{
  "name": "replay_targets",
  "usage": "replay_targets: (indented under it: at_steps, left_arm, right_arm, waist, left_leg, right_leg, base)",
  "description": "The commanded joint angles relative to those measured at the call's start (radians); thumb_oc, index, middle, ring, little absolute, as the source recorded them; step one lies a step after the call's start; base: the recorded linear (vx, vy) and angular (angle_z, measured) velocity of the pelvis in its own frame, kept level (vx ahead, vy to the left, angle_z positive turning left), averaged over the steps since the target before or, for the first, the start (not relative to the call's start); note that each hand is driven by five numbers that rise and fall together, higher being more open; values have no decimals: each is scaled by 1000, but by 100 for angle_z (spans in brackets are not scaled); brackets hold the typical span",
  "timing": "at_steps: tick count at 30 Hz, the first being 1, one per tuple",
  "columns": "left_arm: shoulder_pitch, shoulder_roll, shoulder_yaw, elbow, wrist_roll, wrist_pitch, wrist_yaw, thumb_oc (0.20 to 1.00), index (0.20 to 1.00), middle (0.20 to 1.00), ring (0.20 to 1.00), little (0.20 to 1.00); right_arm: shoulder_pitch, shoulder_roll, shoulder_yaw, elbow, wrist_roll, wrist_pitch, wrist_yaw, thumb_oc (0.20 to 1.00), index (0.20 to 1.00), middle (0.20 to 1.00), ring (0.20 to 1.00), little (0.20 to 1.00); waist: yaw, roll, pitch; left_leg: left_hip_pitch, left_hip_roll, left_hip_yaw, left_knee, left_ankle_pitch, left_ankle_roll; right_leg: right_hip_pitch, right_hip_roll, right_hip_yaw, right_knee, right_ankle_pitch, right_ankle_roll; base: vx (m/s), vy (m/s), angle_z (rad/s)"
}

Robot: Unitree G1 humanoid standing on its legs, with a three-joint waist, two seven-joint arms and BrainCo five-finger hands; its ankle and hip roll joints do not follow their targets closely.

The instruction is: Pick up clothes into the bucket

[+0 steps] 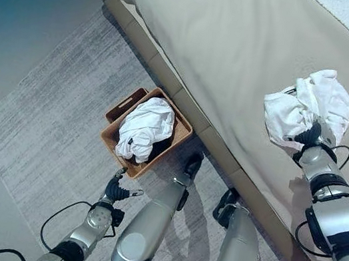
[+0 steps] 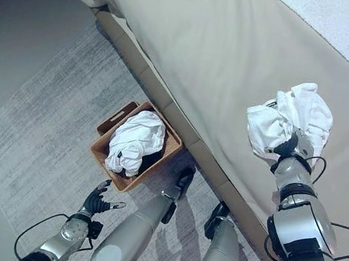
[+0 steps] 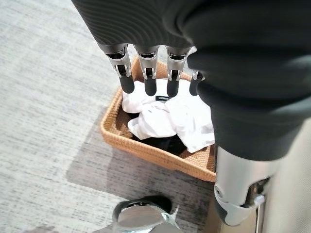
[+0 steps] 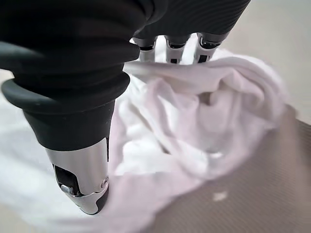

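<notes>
My right hand [image 1: 310, 135] is open at a white garment [image 1: 308, 107] on the bed [image 1: 229, 52]; left hand [image 1: 116, 191] relaxed beside the basket [image 1: 111, 138].

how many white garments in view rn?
2 white garments: one in the basket on the rug, at; one on the bed, at, under the right hand. Dark cloth beneath the basket one may hide more.

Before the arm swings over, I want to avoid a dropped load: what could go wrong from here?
1. The white garment lies loosely on the bed under the open right robot hand, so part could slip or trail during the carry.
2. The wicker basket on the rug already holds a heaped white garment, so a new piece may slide off the pile.
3. The left robot hand hovers open beside the basket and could nudge it.
</notes>
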Motion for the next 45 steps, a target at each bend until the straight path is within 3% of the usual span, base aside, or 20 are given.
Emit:
replay_targets:
  at_steps: [1,2,3,4,5,6,13,14,21,27,30,35,38,40,41,45]
  left_arm:
    - [41,32,-5,-55,-48,3,4,1000,1000,1000,1000,1000]
    - [36,27,-6,-62,-52,8,0,1000,1000,1000,1000,1000]
    - [36,25,-6,-64,-54,10,-5,1000,1000,1000,1000,1000]
    - [24,18,-10,-60,-55,15,-7,1000,1000,1000,1000,1000]
    - [28,18,-11,-58,-56,15,-7,1000,1000,1000,1000,1000]
    - [14,11,-13,-51,-55,19,2,1000,1000,1000,1000,1000]
    - [18,6,-3,-58,-47,5,44,1000,1000,1000,1000,1000]
    - [26,9,6,-65,-40,-6,55,1000,1000,1000,1000,1000]
    - [19,27,40,-67,-11,-49,80,1000,1000,1000,1000,1000]
    - [10,64,74,-149,-15,-70,66,1000,1000,1000,1000,1000]
    - [14,103,100,-252,-33,-84,42,1000,1000,1000,1000,1000]
    - [5,211,156,-536,-176,-89,-91,1000,1000,1000,1000,1000]
    - [-30,255,163,-598,-227,-78,-144,1000,1000,1000,1000,1000]
    - [-49,278,156,-634,-249,-71,-168,1000,1000,1000,1000,1000]
    - [-125,338,131,-694,-272,-56,-206,1000,1000,1000,1000,1000]
    - [-237,386,63,-721,-293,-31,-245,1000,1000,1000,1000,1000]
  right_arm:
    - [-24,-73,15,74,-35,81,41,1000,1000,1000,1000,1000]
    - [-16,-78,16,69,-40,80,49,1000,1000,1000,1000,1000]
    - [-2,-82,18,64,-40,77,57,843,843,843,843,843]
    - [-15,-76,23,46,-37,74,49,313,313,313,313,313]
    - [-11,-74,25,47,-37,74,50,200,200,200,200,200]
    - [-31,-60,23,18,-21,67,13,200,200,200,200,200]
    - [-86,-55,15,-178,39,17,-130,200,200,200,200,200]
    - [-85,-76,-3,-302,50,-5,-191,200,200,200,200,200]
    - [-102,-221,-97,-677,-11,-42,-369,200,200,200,200,200]
    - [-86,-295,-188,-871,-18,-70,-413,200,200,200,200,200]
    - [-72,-305,-208,-936,2,-89,-382,200,200,200,200,200]
    - [-7,-285,-197,-997,176,-142,-202,200,200,200,200,200]
    - [22,-301,-167,-1021,224,-149,-113,200,200,200,200,200]
    - [43,-299,-163,-1030,255,-155,-83,200,200,200,200,200]
    - [80,-315,-135,-1063,310,-161,7,200,200,200,200,200]
    - [131,-352,-80,-1131,407,-151,131,200,200,200,200,200]
  waist:
    - [3,4,4]
    - [1,8,4]
    - [-3,3,4]
    - [-9,2,4]
    - [-9,-1,4]
    - [-20,-7,4]
    - [-59,-34,4]
    - [-74,-45,4]
    - [-108,-82,4]
    - [-127,-109,-41]
    - [-136,-122,-82]
    - [-163,-135,-198]
    - [-177,-139,-240]
    - [-182,-138,-260]
    - [-197,-140,-300]
    - [-216,-147,-366]
  left_leg:
    - [-18,-22,13,135,-151,31]
    - [-44,-21,20,130,-119,34]
    - [-35,-22,21,143,-153,33]
    - [-61,-18,28,135,-119,35]
    - [-45,-19,26,145,-153,33]
    - [-66,-12,38,130,-119,34]
    - [-63,0,68,116,-117,26]
    - [-51,6,79,109,-119,23]
    - [34,30,122,86,-135,21]
    - [138,48,147,60,-154,21]
    - [207,57,162,24,-157,20]
    - [358,65,177,-107,-134,15]
    - [401,69,177,-156,-115,9]
    - [424,71,175,-177,-110,7]
    - [463,78,174,-202,-106,1]
    - [518,93,185,-230,-108,-5]
  right_leg:
    - [0,-30,60,-43,84,46]
    - [-24,-30,54,-55,117,38]
    - [-19,-27,66,-43,87,45]
    - [-47,-25,63,-55,120,37]
    - [-34,-25,73,-41,88,44]
    - [-58,-20,73,-62,125,36]
    - [-67,-3,102,-96,150,40]
    - [-61,3,114,-112,157,43]
    - [5,31,169,-181,194,65]
    - [101,48,201,-233,207,74]
    - [171,57,215,-280,217,80]
    - [314,76,210,-395,236,93]
    - [354,82,200,-431,244,95]
    - [374,83,193,-445,244,96]
    - [410,87,185,-466,242,99]
    - [462,92,180,-491,241,101]
  base:
    - [-34,50,-8]
    - [43,23,-8]
    - [-127,73,-10]
    - [50,3,-8]
    - [-120,68,-13]
    - [-33,37,-11]
    - [-39,35,-15]
    - [-10,22,-25]
    - [7,36,-28]
    - [69,21,-26]
    - [123,5,-35]
    - [135,-27,-23]
    - [101,-44,-4]
    - [79,-39,-4]
    - [112,-50,-6]
    - [114,-58,8]
